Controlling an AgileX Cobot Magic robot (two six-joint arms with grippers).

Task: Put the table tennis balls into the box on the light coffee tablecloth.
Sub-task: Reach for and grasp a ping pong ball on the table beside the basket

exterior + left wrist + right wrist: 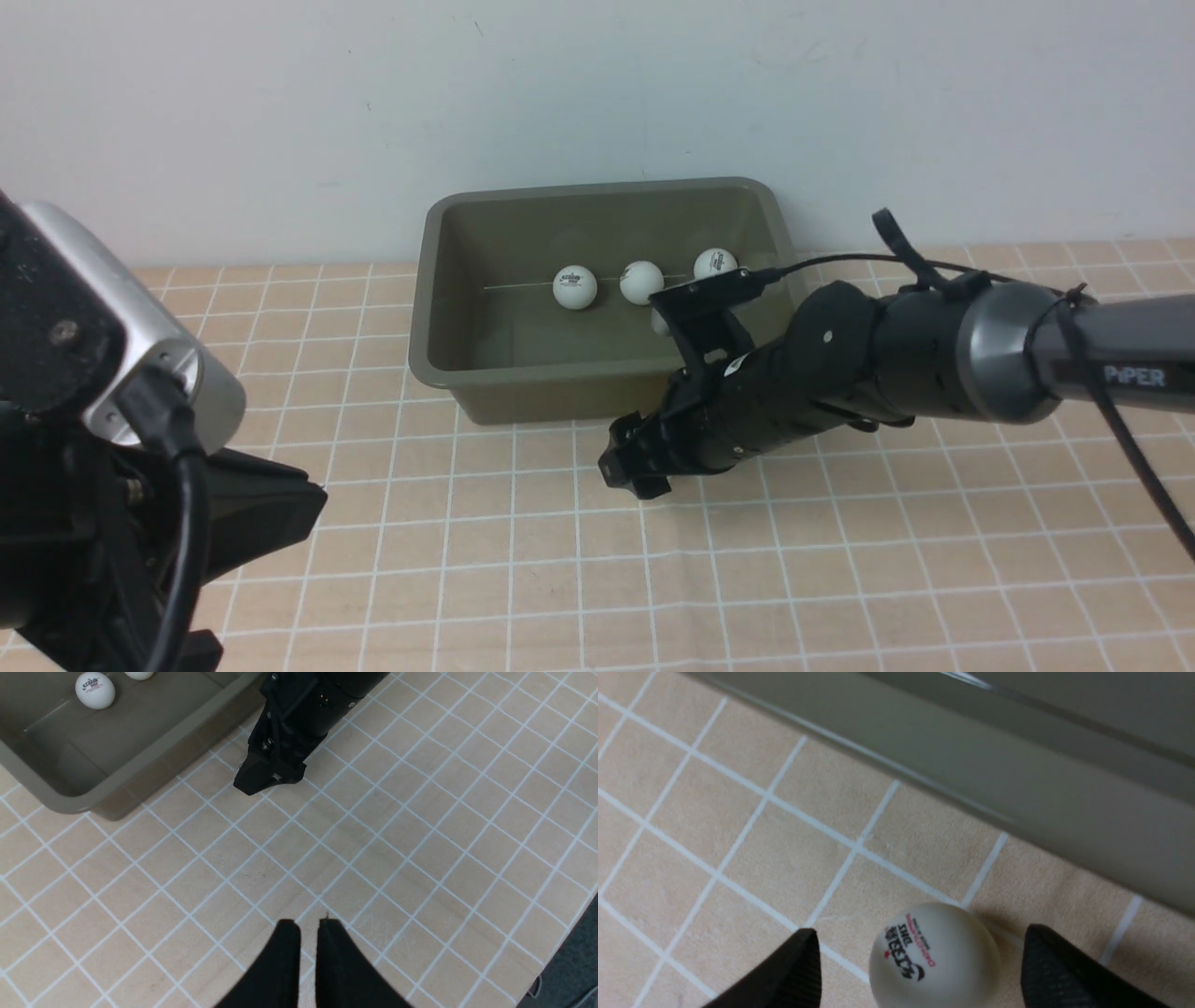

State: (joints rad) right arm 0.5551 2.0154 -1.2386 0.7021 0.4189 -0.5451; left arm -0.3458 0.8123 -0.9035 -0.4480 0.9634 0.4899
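Observation:
The olive-green box (pixel 425 359) stands on the light coffee tablecloth (pixel 840 560) near the wall. Three white table tennis balls (pixel 574 287) (pixel 641 282) (pixel 715 264) lie inside it. A white sliver (pixel 660 323) shows behind the right wrist camera mount; I cannot tell what it is. Another ball (pixel 934 956) with a printed logo rests on the cloth just in front of the box wall (pixel 1017 788). My right gripper (pixel 920 928) is open around it, one finger on each side with gaps. In the front view this ball is hidden under the right gripper (pixel 635 471). My left gripper (pixel 306 924) is shut and empty above the cloth.
The left arm (pixel 112 448) fills the front view's lower left corner. The right arm (pixel 934 355) reaches in from the right across the box's near right corner. In the left wrist view the table's edge (pixel 560 933) runs close by, with dark floor beyond.

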